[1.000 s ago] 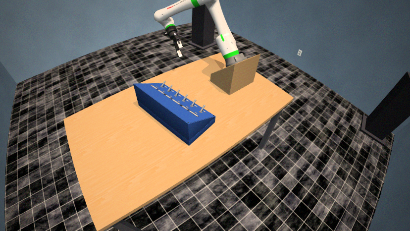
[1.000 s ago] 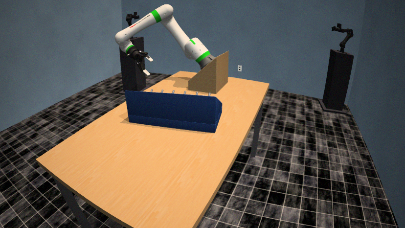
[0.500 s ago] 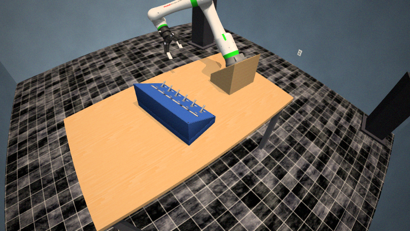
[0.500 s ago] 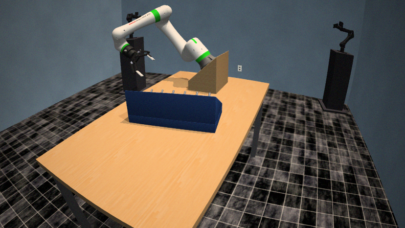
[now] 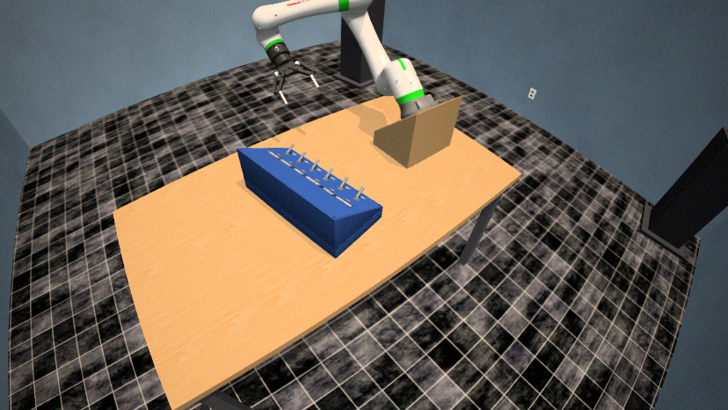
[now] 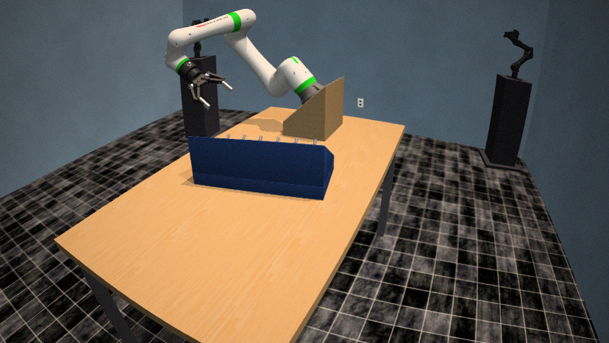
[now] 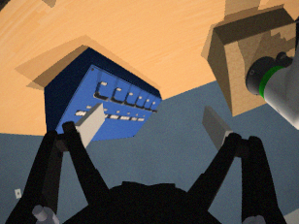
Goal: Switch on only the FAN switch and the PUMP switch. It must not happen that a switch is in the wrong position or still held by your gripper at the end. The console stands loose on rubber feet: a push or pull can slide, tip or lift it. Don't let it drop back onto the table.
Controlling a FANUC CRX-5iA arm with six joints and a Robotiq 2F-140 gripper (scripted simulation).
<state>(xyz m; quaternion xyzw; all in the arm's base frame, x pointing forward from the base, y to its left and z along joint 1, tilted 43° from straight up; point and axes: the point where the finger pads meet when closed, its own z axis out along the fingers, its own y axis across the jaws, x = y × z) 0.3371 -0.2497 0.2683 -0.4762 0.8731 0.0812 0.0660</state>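
Matt blue console (image 5: 290,188) (image 6: 255,163) (image 7: 114,93), wood-grained table (image 5: 214,269) (image 6: 183,238) (image 7: 160,28), seemingly metal levers (image 5: 328,173) (image 6: 277,139)

The end effector (image 5: 301,93) (image 6: 219,98) (image 7: 152,112) has swung sideways (turning as it went).
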